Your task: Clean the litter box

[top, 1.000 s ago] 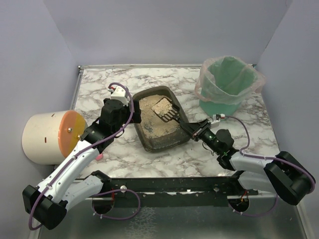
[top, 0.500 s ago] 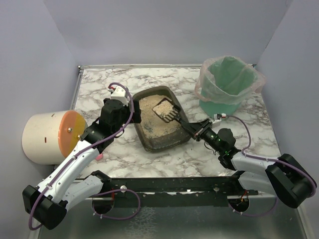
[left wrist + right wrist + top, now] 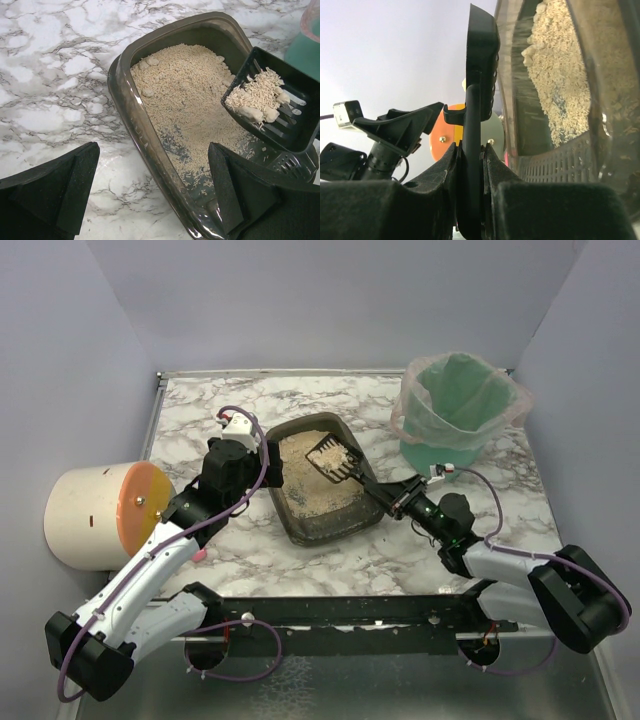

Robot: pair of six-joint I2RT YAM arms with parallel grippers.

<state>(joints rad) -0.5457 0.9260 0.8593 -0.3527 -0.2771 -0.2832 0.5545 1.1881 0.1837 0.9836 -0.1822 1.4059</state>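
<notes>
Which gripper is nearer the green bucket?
Right. The right gripper, holding the scoop, sits just front-left of the green bucket; the left gripper is across the litter box.

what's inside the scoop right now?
The black scoop, over the litter box, holds a heap of beige litter with several pale clumps. The slots beside the heap are bare. Anything buried under the heap is hidden.

No legible text, label, brand, number or sign appears on the litter box (image 3: 318,530), scoop (image 3: 335,462), green bucket (image 3: 440,455) or cylinder (image 3: 90,515).
</notes>
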